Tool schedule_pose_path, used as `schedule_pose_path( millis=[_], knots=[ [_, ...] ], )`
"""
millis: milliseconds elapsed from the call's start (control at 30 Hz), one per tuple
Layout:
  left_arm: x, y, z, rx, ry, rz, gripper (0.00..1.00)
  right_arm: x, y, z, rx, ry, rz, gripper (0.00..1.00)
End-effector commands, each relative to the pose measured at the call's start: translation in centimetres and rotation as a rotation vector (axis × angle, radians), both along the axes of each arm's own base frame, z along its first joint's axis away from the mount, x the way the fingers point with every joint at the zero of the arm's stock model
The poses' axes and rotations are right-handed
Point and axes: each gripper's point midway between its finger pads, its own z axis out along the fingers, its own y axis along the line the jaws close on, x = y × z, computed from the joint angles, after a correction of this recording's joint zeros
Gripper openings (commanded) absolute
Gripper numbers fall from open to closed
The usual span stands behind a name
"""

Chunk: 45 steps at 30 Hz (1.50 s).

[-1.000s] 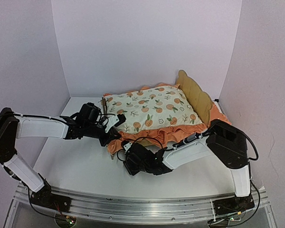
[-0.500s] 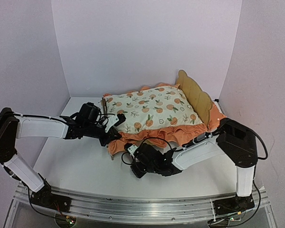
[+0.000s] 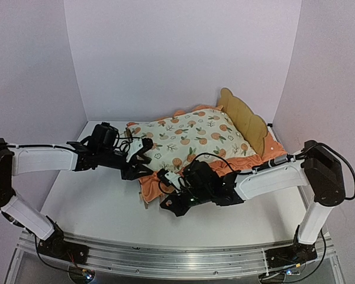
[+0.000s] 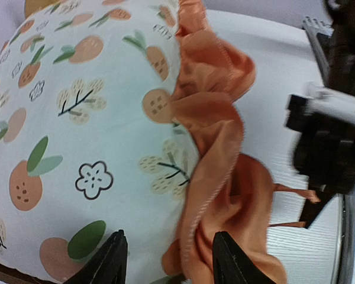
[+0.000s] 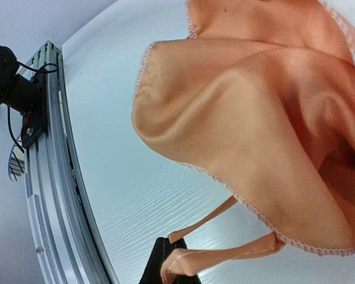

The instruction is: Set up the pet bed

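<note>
Both wrist views show right gripper point(image 5: 168, 269) pinching orange tie point(image 5: 225, 251); left gripper point(image 4: 168, 260) spread; overhead shows pet bed headboard point(image 3: 244, 118).

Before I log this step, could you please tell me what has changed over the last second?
The right arm stretched out low along the bed's near side, elbow swinging right, and the right pincer shut on an orange tie strap under the ruffle. The left pincer opened at the mattress pad's left corner. The pad stayed on the pet bed.
</note>
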Motion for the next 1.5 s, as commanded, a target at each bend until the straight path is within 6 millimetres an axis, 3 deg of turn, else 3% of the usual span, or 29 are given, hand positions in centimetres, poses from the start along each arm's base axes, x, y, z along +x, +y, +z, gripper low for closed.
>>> schedule_pose_path(
  millis=[0, 167, 267, 400, 500, 633, 733, 900, 1033, 1167, 1300, 1467],
  knots=[
    [-5.8, -0.4, 5.0, -0.156, -0.02, -0.211, 0.48, -1.2, -1.0, 1.0, 0.05, 0.166, -0.032, 0.0],
    [-11.1, -1.6, 4.0, -0.208, 0.115, -0.19, 0.46, -1.9, -2.7, -2.6, 0.013, 0.346, -0.185, 0.0],
    [-12.4, -2.1, 1.9, -0.223, 0.163, -0.156, 0.44, -2.1, -3.0, -4.0, -0.004, 0.4, -0.219, 0.0],
    [-11.9, -3.0, -1.6, -0.192, 0.19, -0.097, 0.42, -2.7, -3.6, -5.6, -0.038, 0.463, -0.246, 0.0],
    [-11.7, -3.8, -3.0, -0.202, 0.271, -0.046, 0.39, -2.7, -4.9, -7.2, -0.076, 0.476, -0.311, 0.02],
    [-12.3, -4.7, -4.6, -0.212, 0.29, -0.019, 0.38, -2.3, -6.0, -9.0, -0.115, 0.464, -0.37, 0.16],
    [-11.7, -4.7, -6.0, -0.199, 0.282, 0.03, 0.37, -2.0, -7.1, -9.1, -0.139, 0.44, -0.407, 0.26],
    [-10.9, -4.4, -7.4, -0.18, 0.269, 0.076, 0.35, -1.4, -10.8, -8.5, -0.29, 0.232, -0.459, 0.39],
    [-10.6, -4.2, -7.8, -0.162, 0.271, 0.1, 0.34, -1.2, -12.3, -6.9, -0.333, 0.114, -0.474, 0.41],
    [-10.4, -4.1, -6.9, -0.16, 0.278, 0.12, 0.33, -2.0, -10.5, -4.1, -0.281, -0.049, -0.408, 0.43],
    [-10.2, -3.4, -5.7, -0.159, 0.293, 0.164, 0.34, -3.1, -6.3, -1.4, -0.156, -0.137, -0.353, 0.45],
    [-10.6, -2.0, -4.3, -0.182, 0.327, 0.211, 0.39, -5.0, -1.7, -2.0, -0.081, -0.179, -0.226, 0.55]
  ],
)
